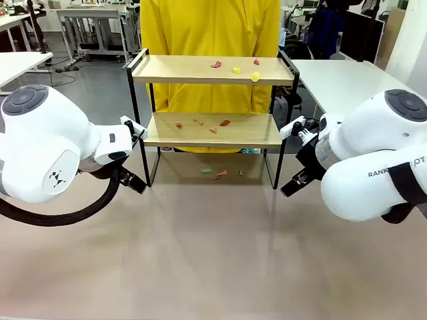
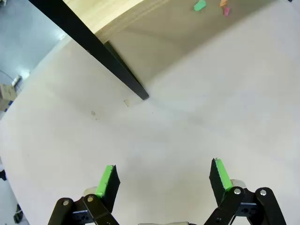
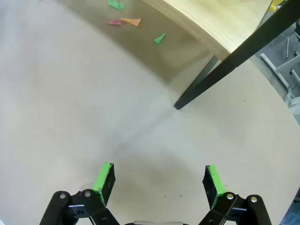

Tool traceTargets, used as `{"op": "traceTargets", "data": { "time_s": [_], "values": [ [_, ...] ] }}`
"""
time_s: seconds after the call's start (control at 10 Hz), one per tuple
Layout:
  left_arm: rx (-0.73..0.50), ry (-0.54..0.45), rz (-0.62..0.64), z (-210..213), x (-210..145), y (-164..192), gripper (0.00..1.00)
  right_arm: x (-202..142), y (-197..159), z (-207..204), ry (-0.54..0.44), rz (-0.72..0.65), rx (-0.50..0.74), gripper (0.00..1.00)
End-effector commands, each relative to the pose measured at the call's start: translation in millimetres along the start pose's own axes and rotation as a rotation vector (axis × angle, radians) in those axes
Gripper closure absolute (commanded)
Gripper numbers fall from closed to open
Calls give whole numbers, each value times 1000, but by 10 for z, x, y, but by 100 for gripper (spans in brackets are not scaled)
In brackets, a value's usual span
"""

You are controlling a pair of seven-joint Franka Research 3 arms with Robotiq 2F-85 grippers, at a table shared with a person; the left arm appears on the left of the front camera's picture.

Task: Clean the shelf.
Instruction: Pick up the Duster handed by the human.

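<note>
Scraps (image 1: pixel 225 123) of coloured paper litter both boards of the shelf (image 1: pixel 180 69), at twelve o'clock on the tabletop (image 1: pixel 213 253) in the front view; cleaning looks unstarted.

Left wrist view: left jaws released and empty, shelf leg (image 2: pixel 126 75) at eleven o'clock, open tabletop all round.

Right wrist view: right jaws released, leg (image 3: pixel 225 70) at one o'clock. The next reach must clear the side rails.

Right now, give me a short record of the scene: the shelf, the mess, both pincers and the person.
shelf: two tiers, on the table
top board scraps: four, red and yellow
lower board scraps: four, red and orange
table scraps: a few under the shelf, green and orange
left pincer: open, empty
right pincer: open, empty
person: behind shelf, yellow top
</note>
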State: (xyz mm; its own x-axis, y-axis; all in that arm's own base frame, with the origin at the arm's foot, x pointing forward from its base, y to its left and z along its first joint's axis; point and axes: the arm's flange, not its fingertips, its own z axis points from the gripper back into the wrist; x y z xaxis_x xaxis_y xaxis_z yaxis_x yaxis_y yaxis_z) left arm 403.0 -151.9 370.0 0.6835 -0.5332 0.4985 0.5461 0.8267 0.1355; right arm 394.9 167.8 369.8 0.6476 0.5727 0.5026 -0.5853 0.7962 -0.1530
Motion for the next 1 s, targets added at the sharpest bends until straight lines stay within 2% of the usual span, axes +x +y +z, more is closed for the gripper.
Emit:
{"op": "traceTargets", "data": {
  "time_s": [0.0, 0.9],
  "values": [
    [0, 0, 0, 1, 0, 0, 0, 0, 0, 0, 0, 0, 0, 0],
    [0, 0, 0, 0, 1, -3, 0, -1, 1, -2, 1, 1, 0, 0]
  ]
}}
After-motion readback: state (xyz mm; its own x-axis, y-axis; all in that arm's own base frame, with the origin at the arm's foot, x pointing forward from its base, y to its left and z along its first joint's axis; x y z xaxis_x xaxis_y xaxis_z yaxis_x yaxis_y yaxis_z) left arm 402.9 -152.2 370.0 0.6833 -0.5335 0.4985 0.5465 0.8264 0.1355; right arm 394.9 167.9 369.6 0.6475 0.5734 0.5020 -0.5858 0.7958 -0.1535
